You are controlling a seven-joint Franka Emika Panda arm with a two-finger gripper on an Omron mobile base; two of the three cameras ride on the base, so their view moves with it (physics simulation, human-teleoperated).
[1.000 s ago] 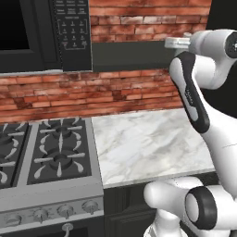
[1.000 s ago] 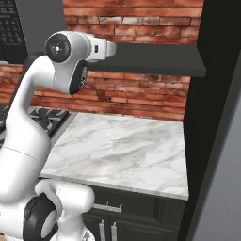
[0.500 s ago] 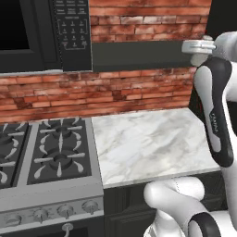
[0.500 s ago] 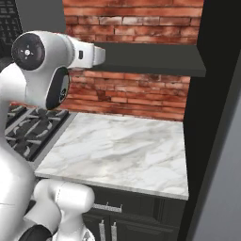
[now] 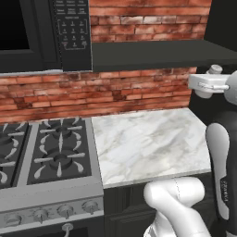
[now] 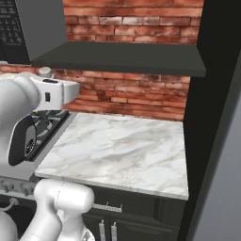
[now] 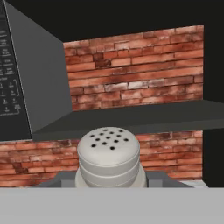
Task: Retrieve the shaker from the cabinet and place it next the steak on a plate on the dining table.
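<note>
The arm is swinging back, carrying the shaker (image 7: pixel 109 157) out of the cabinet (image 7: pixel 131 118), whose shelf now sits beyond the gripper (image 5: pixel 207 84), clamped on the shaker. Retrieval looks done; the dining table comes next.

The left base view is looking forward and down from behind the arm, the right base view likewise from the other side; both are sharing the marble counter (image 5: pixel 150 141) (image 6: pixel 120 150) and cabinet shelf (image 5: pixel 157 53) (image 6: pixel 122 59). The hand view is facing the shelf (image 7: pixel 131 118) closely
</note>
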